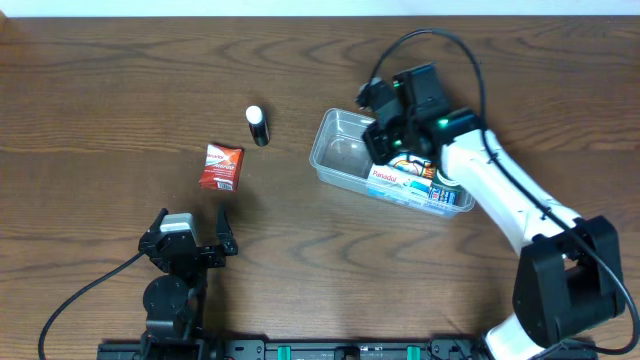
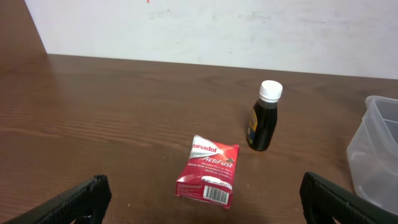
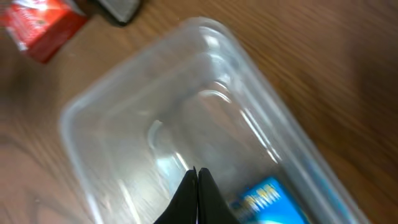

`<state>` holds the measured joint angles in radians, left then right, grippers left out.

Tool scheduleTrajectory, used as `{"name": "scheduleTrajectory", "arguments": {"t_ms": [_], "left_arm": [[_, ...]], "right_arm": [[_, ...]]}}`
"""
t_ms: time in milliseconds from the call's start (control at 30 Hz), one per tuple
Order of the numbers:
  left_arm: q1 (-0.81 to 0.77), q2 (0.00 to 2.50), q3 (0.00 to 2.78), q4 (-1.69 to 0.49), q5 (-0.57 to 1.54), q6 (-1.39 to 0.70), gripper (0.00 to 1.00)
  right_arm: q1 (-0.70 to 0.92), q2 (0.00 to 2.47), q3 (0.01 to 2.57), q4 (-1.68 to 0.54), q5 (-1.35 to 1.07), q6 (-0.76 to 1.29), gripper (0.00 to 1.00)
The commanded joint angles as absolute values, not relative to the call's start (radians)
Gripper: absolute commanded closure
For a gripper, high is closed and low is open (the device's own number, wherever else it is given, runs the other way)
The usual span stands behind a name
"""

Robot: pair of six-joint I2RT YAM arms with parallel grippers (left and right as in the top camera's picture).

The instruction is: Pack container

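As it hangs over the container (image 3: 124, 81), right end effector (image 3: 197, 172) is closed.

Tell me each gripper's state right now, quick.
Left gripper: open, holding nothing.
Right gripper: shut, holding nothing, over the container.

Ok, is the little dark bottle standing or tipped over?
Standing: the bottle sits on its base on the table, white cap uppermost, apart from the red packet.
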<state>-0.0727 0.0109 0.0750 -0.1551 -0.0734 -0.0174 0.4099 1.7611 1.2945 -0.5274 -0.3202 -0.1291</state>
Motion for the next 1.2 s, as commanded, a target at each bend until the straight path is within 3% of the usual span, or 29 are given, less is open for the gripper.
{"name": "scheduleTrajectory", "arguments": {"t_ms": [0, 467, 833, 1167], "left_arm": [[-0.067, 0.007, 0.068, -0.179, -0.06, 0.0, 0.02], [-0.067, 0.007, 0.068, -0.179, -0.06, 0.0, 0.02], [-0.067, 0.007, 0.068, -0.179, -0.06, 0.0, 0.02], [-0.067, 0.007, 0.068, -0.179, -0.06, 0.0, 0.02]], "right_arm": [[0.454, 1.783, 1.293, -0.511, -0.294, -0.155, 0.99], [0.485, 1.925, 1.296, -0.508, -0.224, -0.228, 0.99], [0.485, 1.925, 1.406, -0.755, -0.156, -0.323, 0.99], [0.485, 1.925, 1.472, -0.845, -0.123, -0.324, 0.99]]}}
